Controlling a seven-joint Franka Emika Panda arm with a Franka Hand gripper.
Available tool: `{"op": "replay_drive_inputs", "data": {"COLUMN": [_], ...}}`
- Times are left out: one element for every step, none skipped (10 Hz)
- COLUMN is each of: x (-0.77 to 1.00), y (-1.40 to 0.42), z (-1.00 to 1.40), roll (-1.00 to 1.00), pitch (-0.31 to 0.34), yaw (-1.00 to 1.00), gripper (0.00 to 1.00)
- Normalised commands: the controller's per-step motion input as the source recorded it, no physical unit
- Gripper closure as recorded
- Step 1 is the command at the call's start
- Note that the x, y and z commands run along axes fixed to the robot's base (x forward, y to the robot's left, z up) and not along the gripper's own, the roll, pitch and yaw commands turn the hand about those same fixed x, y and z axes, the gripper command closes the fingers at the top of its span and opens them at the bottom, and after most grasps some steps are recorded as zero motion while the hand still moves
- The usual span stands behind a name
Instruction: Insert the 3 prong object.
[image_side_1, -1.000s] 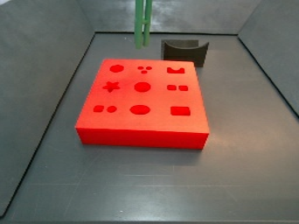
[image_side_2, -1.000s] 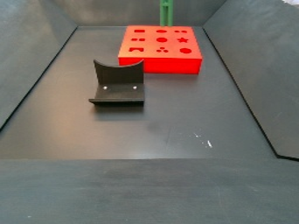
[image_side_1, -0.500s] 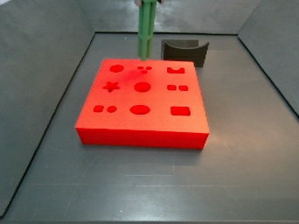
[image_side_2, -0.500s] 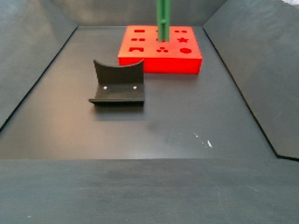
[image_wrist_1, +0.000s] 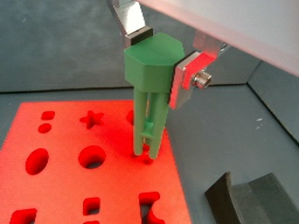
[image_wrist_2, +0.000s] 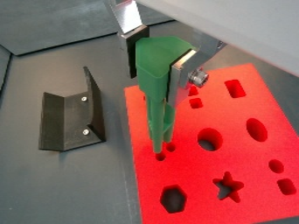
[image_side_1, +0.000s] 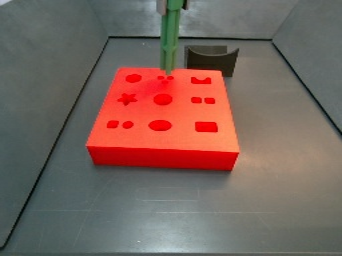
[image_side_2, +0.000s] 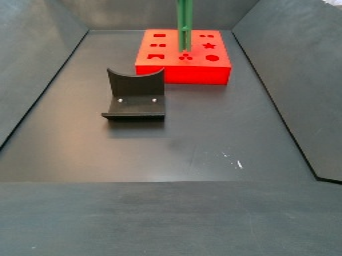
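My gripper (image_wrist_1: 158, 57) is shut on the 3 prong object (image_wrist_1: 149, 105), a tall green piece of parallel rods, gripped by its thick head and held upright. It also shows in a wrist view (image_wrist_2: 160, 96) with the gripper (image_wrist_2: 158, 57) above it. Its lower tips stand at the top of the red block (image_side_1: 163, 120), at the cluster of three small round holes (image_side_1: 166, 78). In both side views the green piece (image_side_1: 170, 40) (image_side_2: 183, 25) reaches out of the top of the picture, where the gripper is cut off. I cannot tell if the tips are in the holes.
The red block (image_side_2: 185, 58) has several other cut-outs: star, hexagon, circles, squares, ovals. The dark fixture (image_side_2: 134, 95) stands on the grey floor beside the block, also seen in a side view (image_side_1: 211, 60) and in both wrist views (image_wrist_2: 70, 122) (image_wrist_1: 251, 197). Grey walls enclose the floor.
The green piece was held higher above the block, and has come down onto the three small holes.
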Motion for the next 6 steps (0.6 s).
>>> {"op": "replay_drive_inputs", "data": {"x": [-0.01,-0.05,-0.16,-0.18,-0.14,-0.06], "y": [0.1,0.07,0.0,0.0,0.0,-0.03], "z": [-0.2,-0.16,-0.07,0.0,0.0,0.17], "roll": [-0.11,-0.08,-0.04,-0.04,-0.04,0.06], "pitch": [-0.299,-0.276,-0.209,-0.159,-0.126,-0.053], "yaw": [0.0,0.0,0.0,0.0,0.0,0.0], "gripper": [1.0,1.0,1.0,1.0,1.0,1.0]}}
